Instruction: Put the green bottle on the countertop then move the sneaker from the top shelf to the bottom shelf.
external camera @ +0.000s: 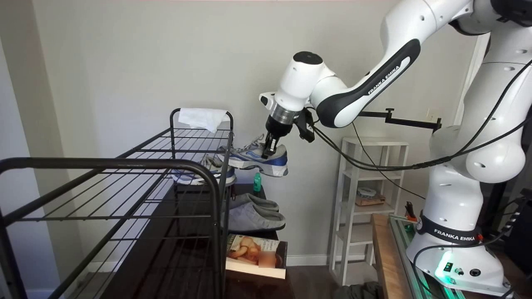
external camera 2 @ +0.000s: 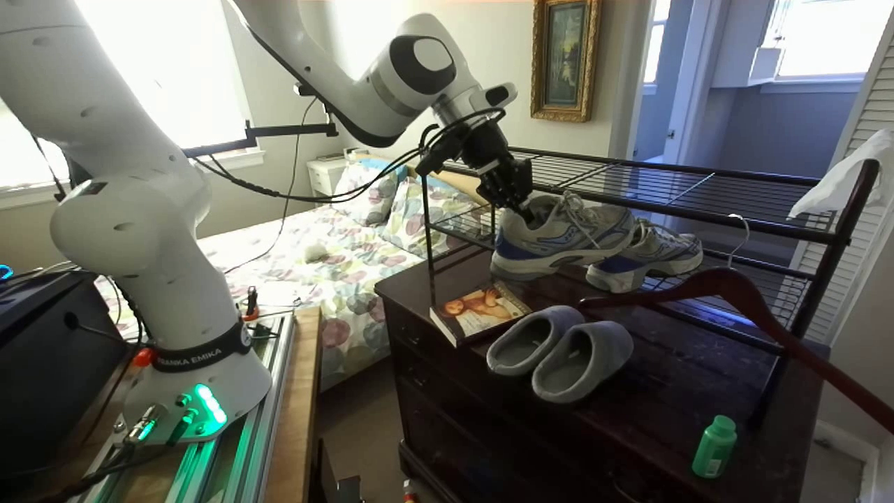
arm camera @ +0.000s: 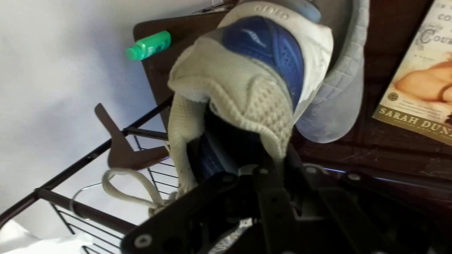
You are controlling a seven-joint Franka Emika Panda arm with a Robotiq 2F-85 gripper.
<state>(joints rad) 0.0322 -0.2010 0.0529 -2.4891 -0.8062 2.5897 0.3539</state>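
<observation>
The hand (external camera 2: 524, 209), closed on the collar, holds the sneaker (external camera 2: 559, 242) at the front of the rack (external camera 2: 858, 197), apparently below the top shelf (external camera 2: 670, 187), long axis inward, toe first. The matching shoe (external camera 2: 660, 251) inside the rack may block it; slippers (external camera 2: 606, 342), book (external camera 2: 482, 311) and upright green bottle (external camera 2: 715, 448) are on the counter (external camera 2: 670, 398) before the rack.

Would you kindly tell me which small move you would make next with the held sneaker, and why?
I would probably ease the sneaker farther inward over the bottom shelf, alongside the other sneaker: the jaws grip its collar, its heel juts out past the shelf's edge, and the green bottle already stands on the dresser.
</observation>
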